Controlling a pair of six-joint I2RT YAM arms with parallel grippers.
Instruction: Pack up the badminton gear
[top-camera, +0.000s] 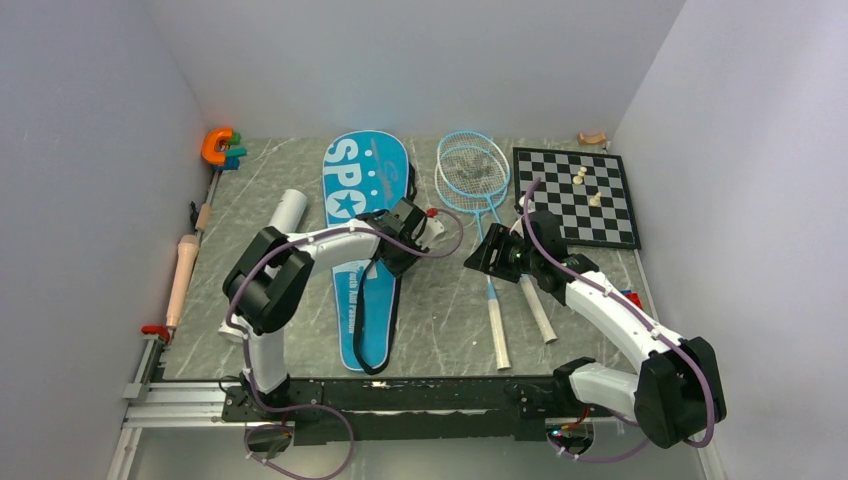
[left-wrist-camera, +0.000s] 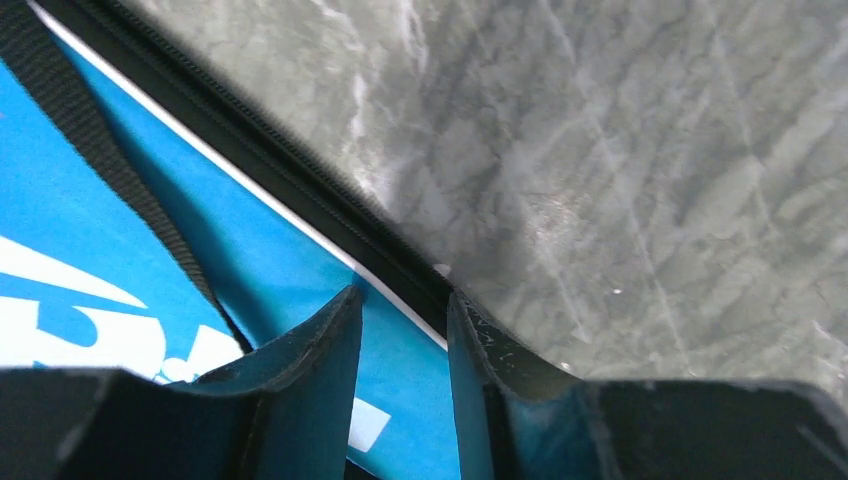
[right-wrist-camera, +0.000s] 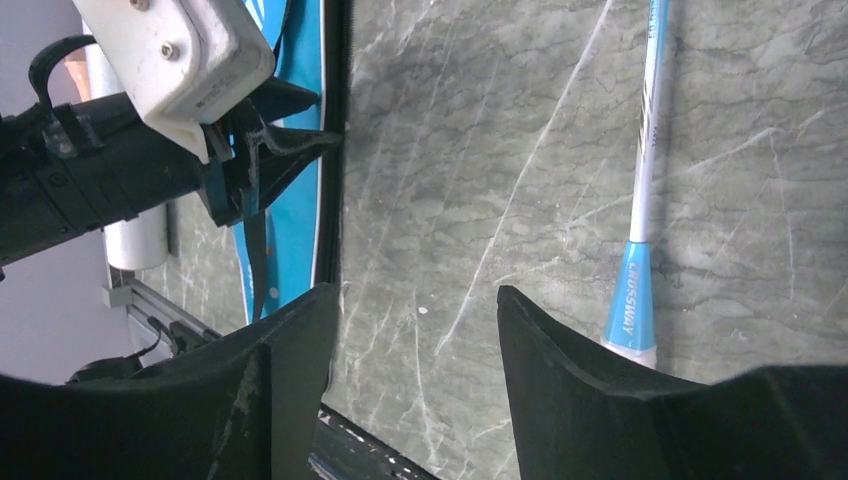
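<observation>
The blue "SPORT" bag (top-camera: 365, 200) lies flat at the table's middle left, its black strap looping over the lower half. My left gripper (top-camera: 405, 235) hovers over the bag's right edge. In the left wrist view its jaws (left-wrist-camera: 403, 300) stand apart over the blue cloth (left-wrist-camera: 120, 240) and black zipper edge, holding nothing. Two light-blue rackets (top-camera: 475, 170) lie side by side right of the bag, white handles toward me. My right gripper (top-camera: 490, 255) is open above bare table (right-wrist-camera: 415, 300), with a racket shaft (right-wrist-camera: 645, 150) just to its right. A white tube (top-camera: 285, 210) lies left of the bag.
A black-and-white chessboard (top-camera: 575, 195) with a few pieces sits at the back right. An orange clamp (top-camera: 217, 145) is in the back left corner. A wooden-handled tool (top-camera: 183, 275) lies along the left rail. The left arm's wrist (right-wrist-camera: 170, 60) shows in the right wrist view.
</observation>
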